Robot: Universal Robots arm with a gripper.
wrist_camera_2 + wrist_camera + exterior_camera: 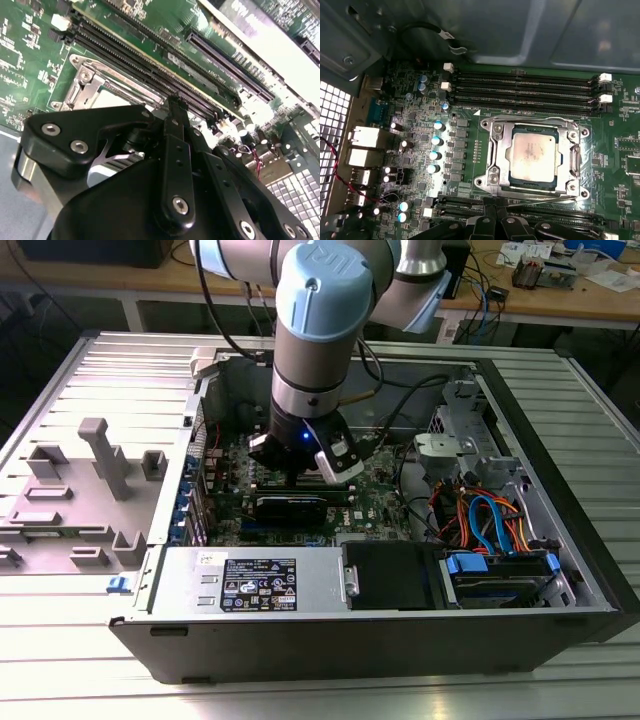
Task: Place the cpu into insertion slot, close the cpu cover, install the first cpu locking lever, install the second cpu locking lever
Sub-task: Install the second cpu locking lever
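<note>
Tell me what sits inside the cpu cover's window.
In the first wrist view the cpu shows through the window of the cpu cover, which lies closed over it. The insertion slot beneath is hidden by both.

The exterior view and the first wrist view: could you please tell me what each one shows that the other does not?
Exterior view: the arm reaching into the open computer case, drive cables on the exterior view's right, a grey plastic jig on its left.

First wrist view: the cpu seated in the insertion slot, the cpu cover closed around it, memory slots beside it.

Both: the green motherboard.
</note>
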